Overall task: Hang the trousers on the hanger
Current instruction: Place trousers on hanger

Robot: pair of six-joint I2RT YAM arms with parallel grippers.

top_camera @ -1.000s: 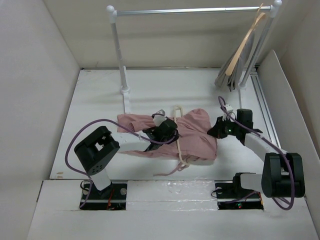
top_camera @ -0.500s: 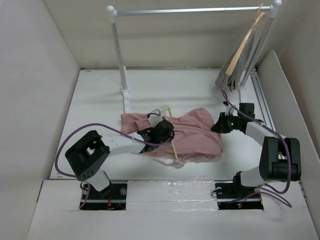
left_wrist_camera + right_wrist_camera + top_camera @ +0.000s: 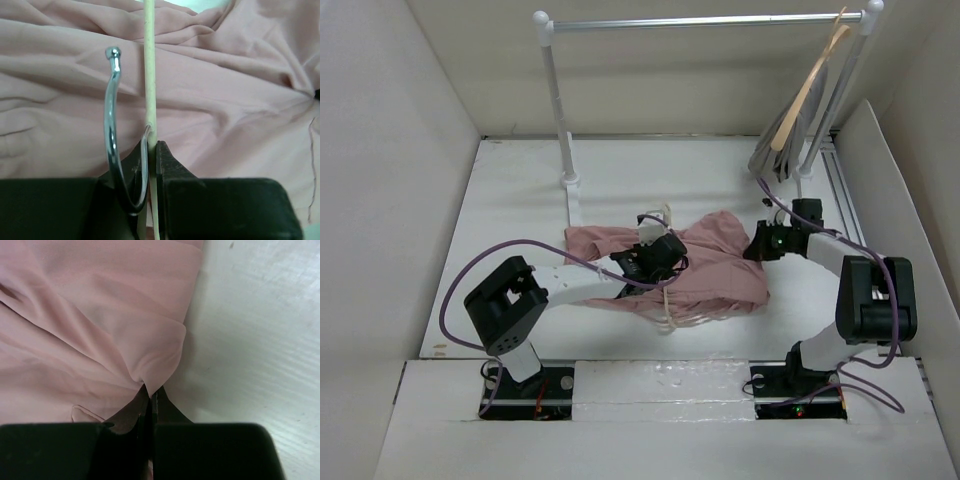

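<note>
The dusty-pink trousers lie crumpled on the white table, mid-table. The thin cream hanger lies across them, its lower part poking out at the near edge. My left gripper is shut on the hanger's cream bar beside its chrome hook, with pink cloth beneath. My right gripper is at the trousers' right edge. In the right wrist view it is shut on a fold of the pink cloth, low on the table.
A white clothes rail stands at the back, its left post behind the trousers. A tan wooden hanger with a grey garment hangs at its right end. White walls enclose the sides; a track runs along the right.
My left gripper has risen a little and turned with the hanger. My right gripper has moved back with the cloth, and the trousers have shifted slightly to the right.
</note>
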